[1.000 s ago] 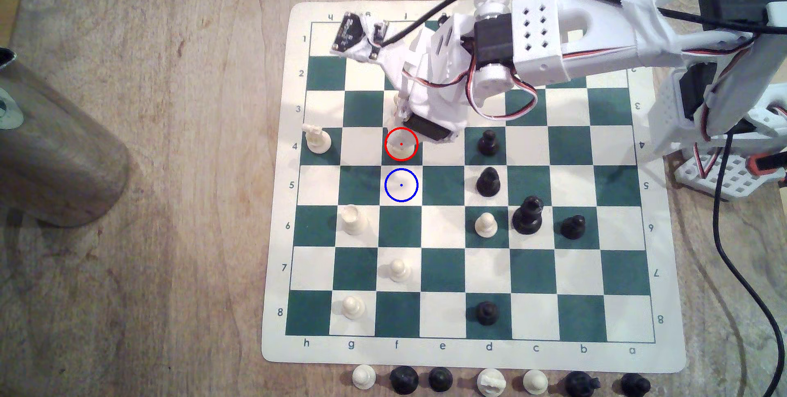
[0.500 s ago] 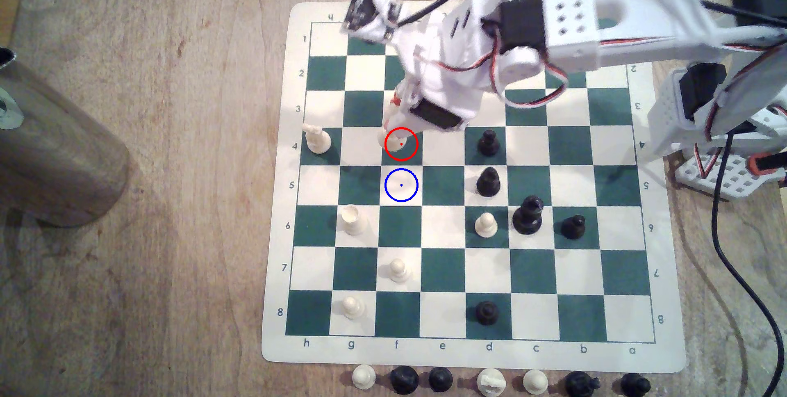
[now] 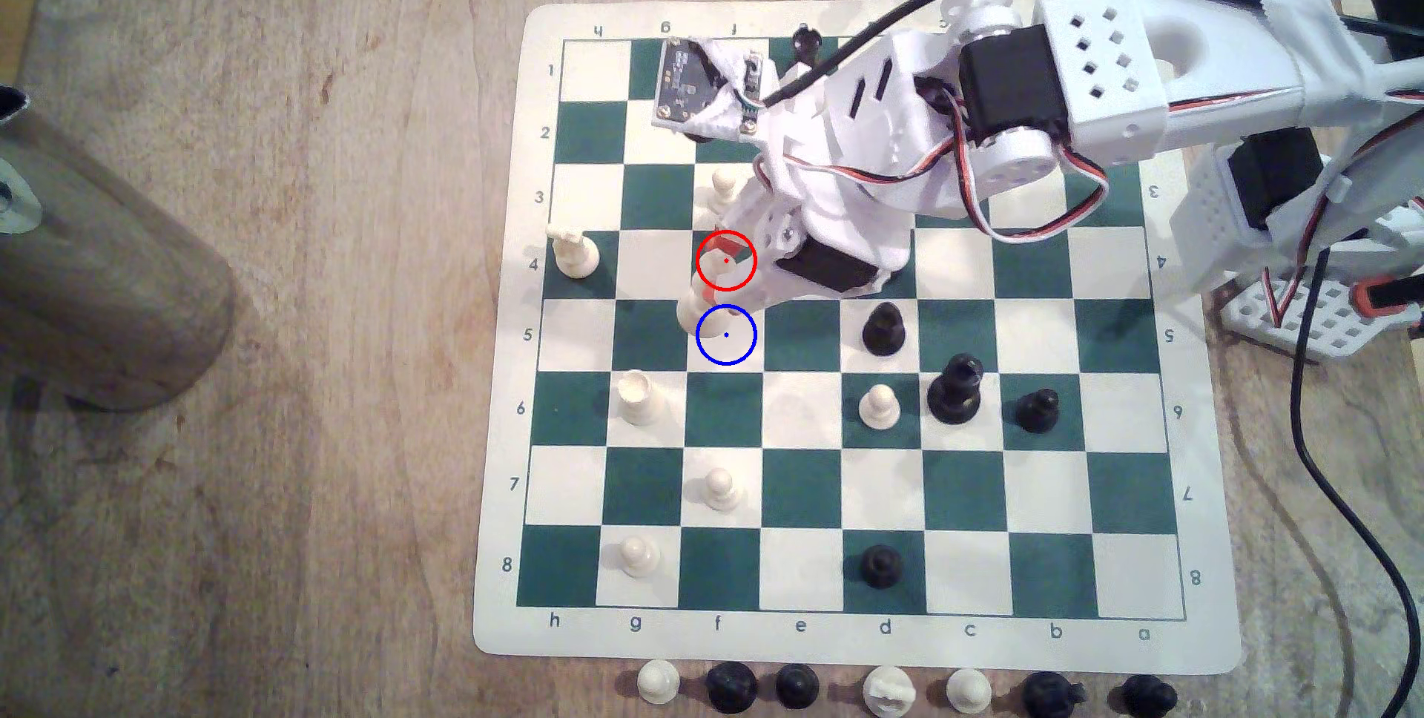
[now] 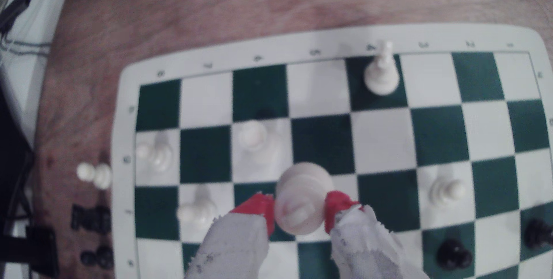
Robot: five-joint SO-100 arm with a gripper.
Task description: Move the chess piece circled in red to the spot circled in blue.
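Between the red-tipped jaws of the gripper (image 4: 300, 207) we see the white bishop (image 4: 302, 199) pinched at its body, head toward the camera in the wrist view. In the exterior view the gripper's tips and the bishop's head are now over the red-ringed green square, and the bishop's lower body reaches the edge of the blue-ringed white square (image 3: 736, 348), the bishop's base just on that ring's side toward the exterior view's left. We cannot tell whether the base touches the board (image 3: 801, 410). The arm has swung down the board since the earlier frame, uncovering a white pawn (image 3: 723, 188) on the square beyond the red ring and covering the black pawn that stood in that row. The other black pawn (image 3: 883, 329), the white pawn (image 3: 878, 406) and the crowned white piece (image 3: 572, 254) have not moved. The board lies on the wooden table (image 3: 308, 302).
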